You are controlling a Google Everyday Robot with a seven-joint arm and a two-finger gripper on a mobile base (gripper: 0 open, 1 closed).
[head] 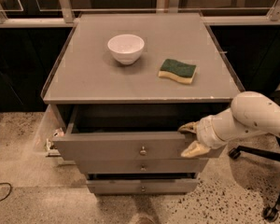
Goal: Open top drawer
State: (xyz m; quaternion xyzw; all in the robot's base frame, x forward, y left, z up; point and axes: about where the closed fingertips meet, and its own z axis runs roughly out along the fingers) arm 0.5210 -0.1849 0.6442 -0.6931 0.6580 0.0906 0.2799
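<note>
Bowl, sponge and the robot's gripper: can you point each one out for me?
Bowl (125,54): camera view, front outer wall.
Sponge (177,69): camera view, green top face.
Gripper (192,138): camera view, its tip end, at the right end of the top drawer (107,146).

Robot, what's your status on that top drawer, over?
Claw on right end of top drawer. Drawer partly pulled out. Nothing blocking its path; bowl and sponge up on the cabinet top.
</note>
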